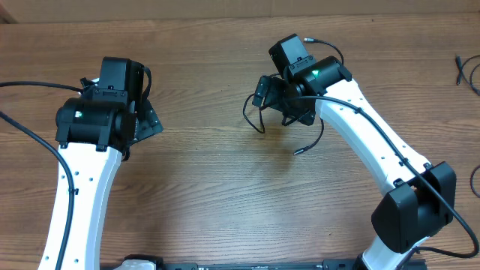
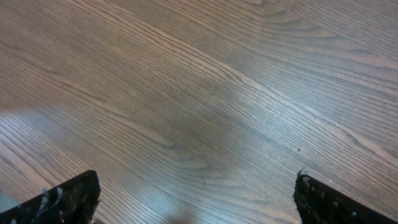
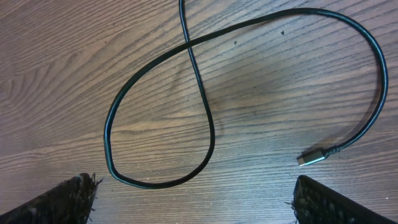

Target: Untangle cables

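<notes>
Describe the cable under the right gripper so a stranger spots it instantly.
On the wooden table, look beneath the right gripper. A thin black cable lies there, crossing itself in one loop and ending in a silver plug. The other loose cable sits far off at the table's right edge.

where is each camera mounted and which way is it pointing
Overhead: fixed above the table, looking straight down; shows the left arm, the right arm and the right end effector over a cable.
Left wrist: on the left arm, facing down at bare wood; the open left end effector shows only as fingertips at the bottom corners.
Right wrist: on the right arm, facing down at the looped cable and its silver plug; open fingertips at the bottom corners.
Shared: overhead and right wrist both show that cable and plug.
</notes>
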You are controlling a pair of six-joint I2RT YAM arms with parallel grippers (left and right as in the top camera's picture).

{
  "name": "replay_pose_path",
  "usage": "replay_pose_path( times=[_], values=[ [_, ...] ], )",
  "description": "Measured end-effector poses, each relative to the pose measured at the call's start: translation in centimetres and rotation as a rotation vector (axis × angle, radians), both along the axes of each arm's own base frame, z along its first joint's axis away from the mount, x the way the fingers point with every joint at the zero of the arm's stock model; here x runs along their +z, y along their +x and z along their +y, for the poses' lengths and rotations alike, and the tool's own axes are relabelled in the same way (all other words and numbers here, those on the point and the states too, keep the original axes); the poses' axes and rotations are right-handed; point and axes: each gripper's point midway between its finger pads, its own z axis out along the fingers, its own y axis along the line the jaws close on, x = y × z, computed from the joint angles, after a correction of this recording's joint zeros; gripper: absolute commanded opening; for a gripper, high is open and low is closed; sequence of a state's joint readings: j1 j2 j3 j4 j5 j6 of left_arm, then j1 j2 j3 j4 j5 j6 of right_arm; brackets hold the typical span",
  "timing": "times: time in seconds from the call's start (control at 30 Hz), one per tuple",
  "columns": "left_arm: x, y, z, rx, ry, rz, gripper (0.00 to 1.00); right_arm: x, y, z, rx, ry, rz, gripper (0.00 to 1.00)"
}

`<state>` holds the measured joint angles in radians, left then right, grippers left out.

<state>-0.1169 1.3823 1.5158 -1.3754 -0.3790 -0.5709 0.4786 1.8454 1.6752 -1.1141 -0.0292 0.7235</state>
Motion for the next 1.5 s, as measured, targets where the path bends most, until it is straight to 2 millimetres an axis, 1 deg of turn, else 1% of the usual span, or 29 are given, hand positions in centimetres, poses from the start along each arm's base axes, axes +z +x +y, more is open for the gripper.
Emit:
replay_pose_path(
  times=[0.2,0.33,0.43,0.63,0.73,0.8,0.9,0.93,1.03,1.17,1.27,1.33,1.43,1.47,1.5],
  values=[
    [0.0,0.0,0.0,0.000,0.000,0.000,1.00,0.0,0.1,-0.1,-0.004,-0.006,-0.003,1.00],
    [0.0,0.0,0.0,0.000,0.000,0.000,1.00,-0.2,0.5,-0.9,-0.021,-0.048,-0.024,1.00],
    [0.0,0.0,0.0,0.000,0.000,0.000,1.00,-1.2,0.2,-1.4,-0.014,-0.080,-0.015,1.00],
    [0.0,0.0,0.0,0.000,0.000,0.000,1.00,-4.1,-0.6,-2.0,0.019,-0.116,0.010,1.00],
    [0.0,0.0,0.0,0.000,0.000,0.000,0.99,-5.4,-0.9,-1.3,0.044,-0.093,0.012,1.00],
    [0.0,0.0,0.0,0.000,0.000,0.000,1.00,-5.6,-1.0,-0.2,0.082,-0.076,-0.006,1.00],
    [0.0,0.0,0.0,0.000,0.000,0.001,0.99,-4.9,-0.4,2.9,0.180,-0.038,-0.091,1.00],
    [0.0,0.0,0.0,0.000,0.000,0.001,0.99,-4.7,-0.6,4.1,0.224,-0.034,-0.115,1.00],
    [0.0,0.0,0.0,0.000,0.000,0.001,0.99,-4.6,-1.8,6.0,0.306,-0.051,-0.135,1.00],
    [0.0,0.0,0.0,0.000,0.000,0.001,0.99,-4.7,-3.2,7.6,0.381,-0.078,-0.150,1.00],
    [0.0,0.0,0.0,0.000,0.000,0.001,0.99,-5.1,-2.8,7.9,0.384,-0.111,-0.201,1.00],
    [0.0,0.0,0.0,0.000,0.000,0.001,0.99,-6.4,-2.5,7.1,0.371,-0.149,-0.219,1.00],
    [0.0,0.0,0.0,0.000,0.000,0.001,0.99,-7.8,-2.0,6.7,0.355,-0.164,-0.259,1.00],
    [0.0,0.0,0.0,0.000,0.000,0.001,0.99,-8.1,-1.7,6.7,0.349,-0.160,-0.278,0.99],
    [0.0,0.0,0.0,0.000,0.000,0.001,1.00,-8.3,-1.4,6.9,0.344,-0.151,-0.302,0.95]
  ],
)
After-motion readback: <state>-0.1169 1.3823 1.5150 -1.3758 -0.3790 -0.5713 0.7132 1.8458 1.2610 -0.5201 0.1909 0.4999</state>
